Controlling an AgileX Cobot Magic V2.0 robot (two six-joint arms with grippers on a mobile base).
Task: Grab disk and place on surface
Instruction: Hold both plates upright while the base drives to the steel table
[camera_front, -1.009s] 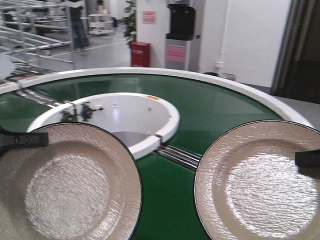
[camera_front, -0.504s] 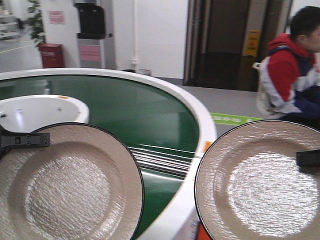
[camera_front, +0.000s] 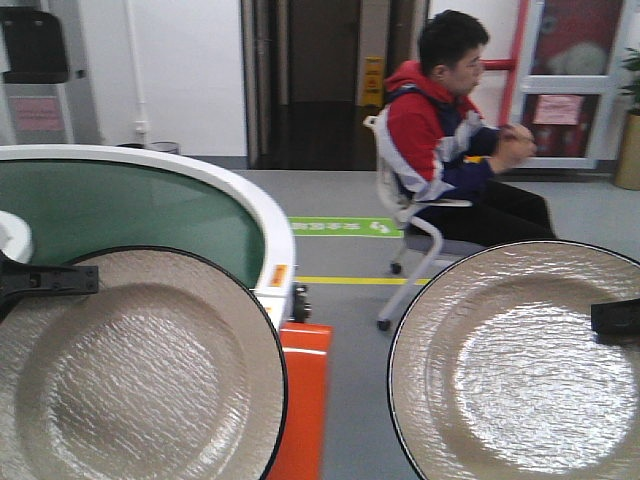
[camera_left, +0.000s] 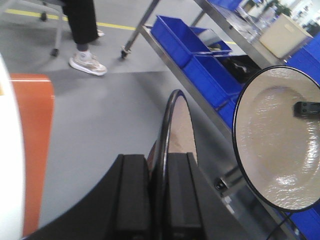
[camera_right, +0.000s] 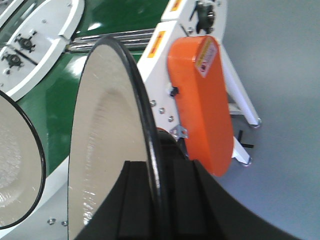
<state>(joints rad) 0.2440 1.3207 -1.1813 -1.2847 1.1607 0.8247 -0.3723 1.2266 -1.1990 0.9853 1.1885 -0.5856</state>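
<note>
Both disks grabbed, none put down yet.
The L gripper (camera_left: 160, 172) is pinched tight on the rim of the left disk (camera_front: 130, 370). The R gripper (camera_right: 152, 175) is pinched tight on the rim of the right disk (camera_front: 520, 370). Both disks are up in the air: the left one by the green belt (camera_front: 120, 200), the right one above the floor (camera_front: 340, 330) near a man (camera_front: 440, 130). The grab part looks done. I think the surface is the metal cart top in the left wrist pic, and the placing is left to do.
</note>
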